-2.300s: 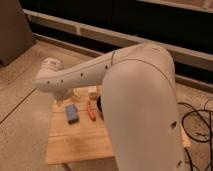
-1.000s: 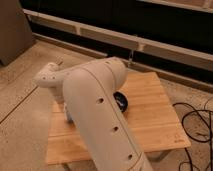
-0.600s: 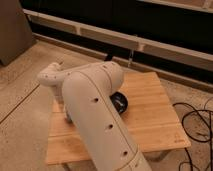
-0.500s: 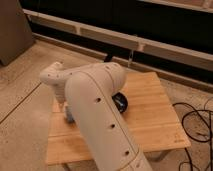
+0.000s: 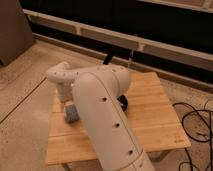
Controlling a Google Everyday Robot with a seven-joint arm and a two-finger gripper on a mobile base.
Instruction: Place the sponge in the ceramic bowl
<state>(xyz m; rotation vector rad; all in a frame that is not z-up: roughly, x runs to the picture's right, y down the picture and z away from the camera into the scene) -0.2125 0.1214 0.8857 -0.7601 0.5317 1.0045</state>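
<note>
Wooden table: gripper poised directly over the sponge, its hold impossible to tell. Likely the pickup; next comes a secure lift and a carry sideways to the ceramic bowl.

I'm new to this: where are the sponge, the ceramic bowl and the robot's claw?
sponge [image 5: 72,113], camera view: middle of its blue-grey top face.
ceramic bowl [image 5: 123,103], camera view: the dark sliver of rim that shows.
claw [image 5: 66,102], camera view: its lower end, just over the sponge.

Claw down low over the wooden surface, left end. Black cables sprawl well off to its right, speckled floor beside it, pale rail far behind.
</note>
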